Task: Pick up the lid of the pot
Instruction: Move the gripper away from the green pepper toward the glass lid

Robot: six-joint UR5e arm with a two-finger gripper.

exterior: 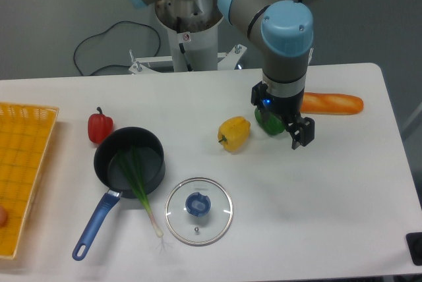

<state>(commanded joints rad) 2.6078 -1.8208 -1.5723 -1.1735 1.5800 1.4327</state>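
The gripper hangs from the arm right of the table's middle, its two dark fingers spread apart and open. No object shows between them, though the gripper body covers part of that space. A round transparent pot lid with a metal-coloured rim and a blue knob lies near the front, knob up. The gripper is up and to the right of the lid in the view, not touching it.
A black pan with a blue handle holds part of a green leek, left of the lid. Around stand a red pepper, a yellow pepper, a green vegetable beside the gripper, an orange carrot-like item and a yellow-orange crate.
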